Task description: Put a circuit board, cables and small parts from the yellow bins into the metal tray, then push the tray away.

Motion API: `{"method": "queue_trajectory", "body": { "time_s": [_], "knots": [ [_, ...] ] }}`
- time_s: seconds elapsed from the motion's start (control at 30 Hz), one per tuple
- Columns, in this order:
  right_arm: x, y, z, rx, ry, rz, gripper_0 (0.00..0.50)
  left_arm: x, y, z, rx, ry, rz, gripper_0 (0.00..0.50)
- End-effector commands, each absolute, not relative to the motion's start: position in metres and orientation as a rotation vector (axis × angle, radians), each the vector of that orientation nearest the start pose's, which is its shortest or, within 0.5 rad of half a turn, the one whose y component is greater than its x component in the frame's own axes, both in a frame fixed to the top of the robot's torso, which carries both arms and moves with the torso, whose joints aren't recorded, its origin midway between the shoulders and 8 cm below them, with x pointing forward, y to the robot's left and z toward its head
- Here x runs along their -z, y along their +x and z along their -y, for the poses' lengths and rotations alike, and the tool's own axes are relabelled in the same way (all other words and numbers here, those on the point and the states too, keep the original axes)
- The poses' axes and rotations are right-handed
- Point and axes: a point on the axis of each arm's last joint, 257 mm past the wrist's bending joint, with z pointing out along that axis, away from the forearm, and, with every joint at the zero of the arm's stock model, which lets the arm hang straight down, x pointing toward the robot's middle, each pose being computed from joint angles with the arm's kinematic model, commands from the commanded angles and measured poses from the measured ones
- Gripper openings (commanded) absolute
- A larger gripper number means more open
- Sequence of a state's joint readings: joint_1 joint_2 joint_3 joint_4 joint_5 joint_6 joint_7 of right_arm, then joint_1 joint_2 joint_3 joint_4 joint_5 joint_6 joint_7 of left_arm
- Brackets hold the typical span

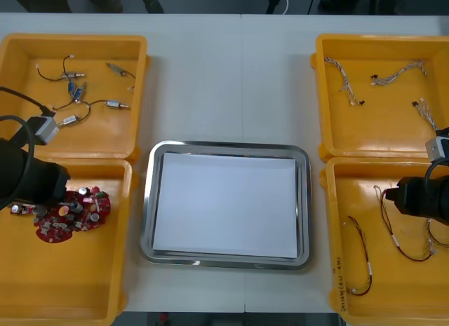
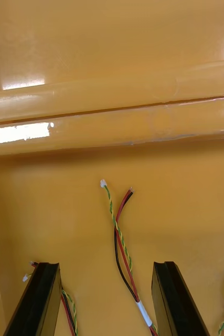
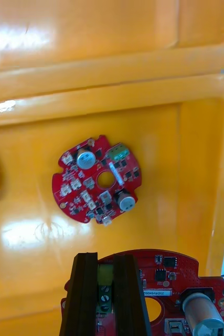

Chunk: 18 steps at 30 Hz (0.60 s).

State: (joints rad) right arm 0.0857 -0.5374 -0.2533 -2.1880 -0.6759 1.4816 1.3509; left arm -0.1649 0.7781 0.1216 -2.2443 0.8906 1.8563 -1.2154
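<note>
Light comes from overhead, bright and even over the table (image 1: pixel 210 80). The metal tray (image 1: pixel 149 200) shows a flat white floor and thin glints along its rim. Beyond my right gripper (image 2: pixel 106 268), fingers apart, 2 white streaks of glare sit on the far rim of the near right yellow bin (image 2: pixel 49 210). Around my left gripper (image 3: pixel 105 262), pinching a circuit board (image 3: pixel 164 278), broad glare patches shine on the near left yellow bin (image 3: pixel 33 231). Shadows are soft.

Circuit board (image 3: pixel 164 278) half hidden behind fingers (image 3: pixel 85 294), red and yellow cable (image 2: pixel 123 252) cut off
</note>
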Motion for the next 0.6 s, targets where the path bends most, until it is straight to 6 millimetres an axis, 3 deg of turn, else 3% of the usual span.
{"method": "queue_trajectory", "body": {
  "time_s": [0.03,0.27,0.6],
  "knots": [
    [0.233,0.394,0.334,-0.167,0.095,-2.489,0.500,0.173,0.377,-0.285,0.018,0.220,-2.684,0.000],
    [0.217,0.385,0.339,-0.057,-0.113,-2.502,0.500,0.173,0.381,-0.252,0.027,0.258,-2.669,0.000],
    [0.241,0.361,0.354,0.034,-0.341,-2.527,0.500,0.176,0.378,-0.196,0.093,0.281,-2.650,0.000]
  ]
}}
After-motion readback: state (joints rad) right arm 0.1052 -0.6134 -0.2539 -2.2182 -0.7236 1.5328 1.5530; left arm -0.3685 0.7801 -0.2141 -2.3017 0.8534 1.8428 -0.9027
